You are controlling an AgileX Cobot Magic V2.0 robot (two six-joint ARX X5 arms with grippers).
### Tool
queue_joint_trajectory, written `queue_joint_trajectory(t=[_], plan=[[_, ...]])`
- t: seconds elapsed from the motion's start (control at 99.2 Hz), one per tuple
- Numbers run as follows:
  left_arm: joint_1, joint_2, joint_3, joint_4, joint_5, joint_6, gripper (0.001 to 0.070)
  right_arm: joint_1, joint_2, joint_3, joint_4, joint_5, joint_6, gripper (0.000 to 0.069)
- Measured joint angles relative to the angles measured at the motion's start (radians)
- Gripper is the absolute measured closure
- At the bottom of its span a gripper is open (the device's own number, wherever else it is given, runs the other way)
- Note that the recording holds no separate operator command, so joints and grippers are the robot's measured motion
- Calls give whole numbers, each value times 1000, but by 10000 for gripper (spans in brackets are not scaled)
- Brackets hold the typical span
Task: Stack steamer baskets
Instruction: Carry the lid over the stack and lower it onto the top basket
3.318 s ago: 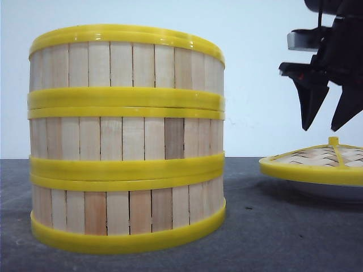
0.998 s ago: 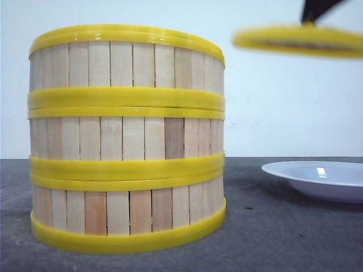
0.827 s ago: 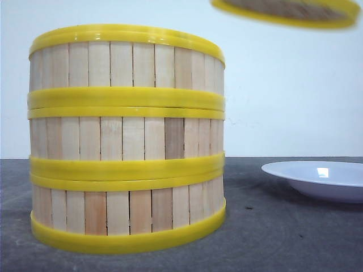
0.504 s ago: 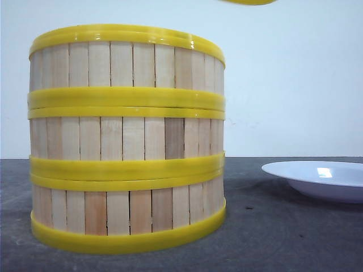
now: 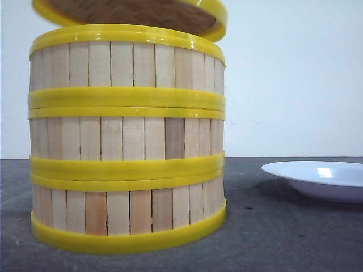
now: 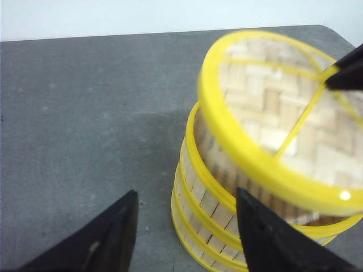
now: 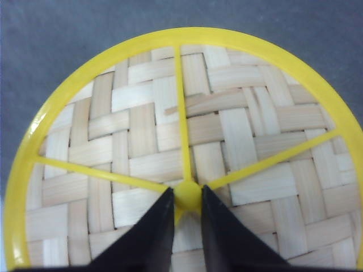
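Three steamer baskets stand stacked on the dark table: top (image 5: 125, 62), middle (image 5: 125, 136) and bottom (image 5: 125, 212). The left wrist view shows the same stack (image 6: 207, 224) from above. A domed woven lid (image 5: 136, 12) hangs tilted just over the top basket's rim, apart from it on the left side. My right gripper (image 7: 187, 195) is shut on the lid's yellow knob (image 7: 187, 192), and its dark tip (image 6: 346, 76) shows over the lid (image 6: 283, 119). My left gripper (image 6: 187, 195) stands open beside the stack, holding nothing.
A white plate (image 5: 323, 178) lies on the table to the right of the stack. Grey tabletop (image 6: 85, 113) stretches left of the stack. A pale wall stands behind.
The lid has left the white plate, risen, travelled left out of the top of the view, and now comes down tilted over the stack. The baskets have not moved.
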Motion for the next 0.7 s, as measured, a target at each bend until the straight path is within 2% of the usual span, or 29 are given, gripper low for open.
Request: queue_joint_trajectory(t=[0.696], plan=[[0,0,0,-4,0,0,383,11,77,2,-39,12,-38,638]])
